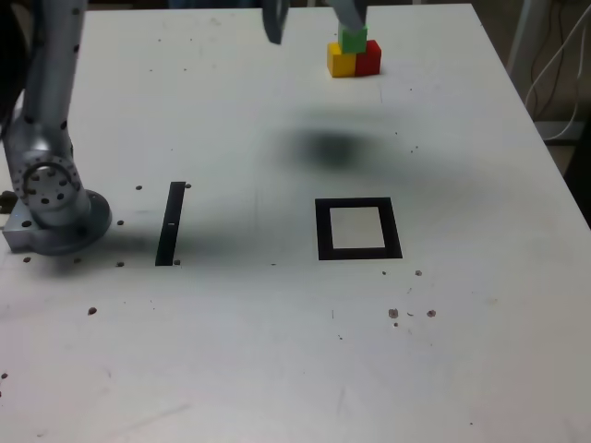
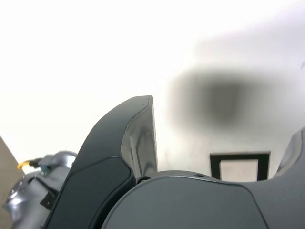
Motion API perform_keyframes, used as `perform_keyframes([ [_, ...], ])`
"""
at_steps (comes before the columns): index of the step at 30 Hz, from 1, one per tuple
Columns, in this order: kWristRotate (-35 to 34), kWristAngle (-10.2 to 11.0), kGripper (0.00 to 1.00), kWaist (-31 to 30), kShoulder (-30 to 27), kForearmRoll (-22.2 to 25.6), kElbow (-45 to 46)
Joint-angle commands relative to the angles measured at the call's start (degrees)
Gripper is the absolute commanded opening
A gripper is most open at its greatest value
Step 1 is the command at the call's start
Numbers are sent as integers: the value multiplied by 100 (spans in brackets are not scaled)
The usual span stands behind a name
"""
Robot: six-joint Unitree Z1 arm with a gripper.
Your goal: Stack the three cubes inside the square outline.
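The black square frame (image 1: pixel 395 230) lies flat on the table (image 1: pixel 231 341), and in the exterior view it is nearer the camera than the hand (image 1: pixel 314 20) and below it. Nothing stands inside it. Its white centre looks only a little wider than a block, so a first block set down slightly off or turned could end up lying over the black border.

Farther back, the hand hangs above the table with its fingers spread wide, gripping nothing. If it comes down while out of line with the blocks, a fingertip could land on one and shove it away.

Farthest off, beyond the hand, the blocks sit close together: yellow (image 1: pixel 341 61) on the exterior view's left, red (image 1: pixel 368 59) beside it on the right, and green (image 1: pixel 352 39) apparently resting on top, across both. Closing on green too low could catch the pair underneath and drag them along; brushing it sideways could tip it off. With yellow and red pressed together, there is little room for a finger between them, so a grab at one may well push the other.
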Motion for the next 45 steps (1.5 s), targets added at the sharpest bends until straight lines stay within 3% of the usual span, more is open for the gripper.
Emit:
perform_keyframes([
  [1, 84, 4, 97, 118, 125, 92, -532],
  [11, 421, 90, 97, 705, 774, 113, -1305],
  [22, 836, 179, 97, 801, 1276, 132, -2186],
  [33, 2483, 345, 97, 803, 2155, 39, -3766],
  [45, 4077, 680, 98, 813, 2557, -685, -3760],
])
